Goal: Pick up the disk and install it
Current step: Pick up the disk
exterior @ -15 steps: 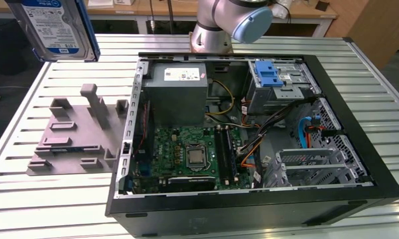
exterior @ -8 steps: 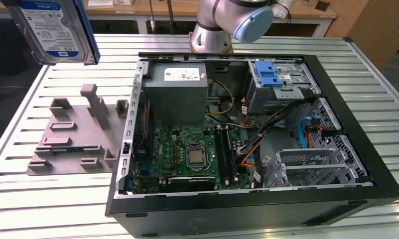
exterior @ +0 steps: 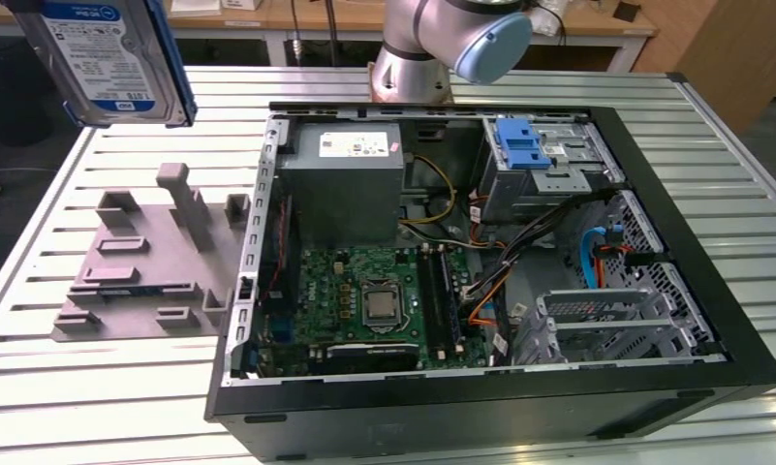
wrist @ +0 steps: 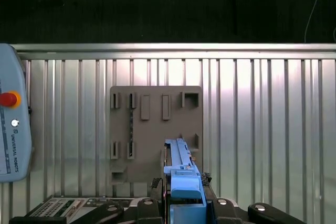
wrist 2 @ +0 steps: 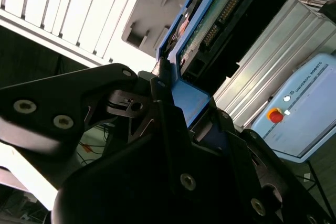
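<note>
One disk (exterior: pixel 113 58) is hanging in the air at the exterior view's upper left, above the grey fixture (exterior: pixel 142 262) on the counter (exterior: pixel 104 407). The pincer (wrist 2: pixel 184 98) is clenching its blue bracket. The open computer case (exterior: pixel 491 397) is sitting just beside the fixture.
</note>
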Robot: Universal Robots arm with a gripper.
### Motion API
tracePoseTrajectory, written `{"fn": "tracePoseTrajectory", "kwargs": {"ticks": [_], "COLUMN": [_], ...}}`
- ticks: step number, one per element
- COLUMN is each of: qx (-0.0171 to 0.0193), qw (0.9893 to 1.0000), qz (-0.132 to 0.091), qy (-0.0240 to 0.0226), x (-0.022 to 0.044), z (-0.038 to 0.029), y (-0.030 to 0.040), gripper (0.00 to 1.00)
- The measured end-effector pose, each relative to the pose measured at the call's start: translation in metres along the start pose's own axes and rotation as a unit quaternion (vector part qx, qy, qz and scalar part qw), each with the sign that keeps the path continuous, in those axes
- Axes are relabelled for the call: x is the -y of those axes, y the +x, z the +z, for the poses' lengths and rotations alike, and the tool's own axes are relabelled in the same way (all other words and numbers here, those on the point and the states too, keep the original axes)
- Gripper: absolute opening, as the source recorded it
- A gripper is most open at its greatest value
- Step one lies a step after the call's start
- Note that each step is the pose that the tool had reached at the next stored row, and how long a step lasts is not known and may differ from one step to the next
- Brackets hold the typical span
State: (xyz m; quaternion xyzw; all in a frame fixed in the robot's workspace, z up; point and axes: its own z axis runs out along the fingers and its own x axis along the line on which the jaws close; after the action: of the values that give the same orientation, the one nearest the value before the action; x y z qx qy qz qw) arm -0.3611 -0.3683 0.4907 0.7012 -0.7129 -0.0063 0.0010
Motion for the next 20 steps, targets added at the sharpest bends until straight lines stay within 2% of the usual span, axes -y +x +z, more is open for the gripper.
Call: {"fn": "tracePoseTrajectory", "kwargs": {"ticks": [20], "qx": [0.0001], "qw": [1.0000], "qz": [0.000], "qy": [0.0000], "x": [0.0119], "z": [-0.0001], "y": [-0.0001], "gripper": [0.37]}}
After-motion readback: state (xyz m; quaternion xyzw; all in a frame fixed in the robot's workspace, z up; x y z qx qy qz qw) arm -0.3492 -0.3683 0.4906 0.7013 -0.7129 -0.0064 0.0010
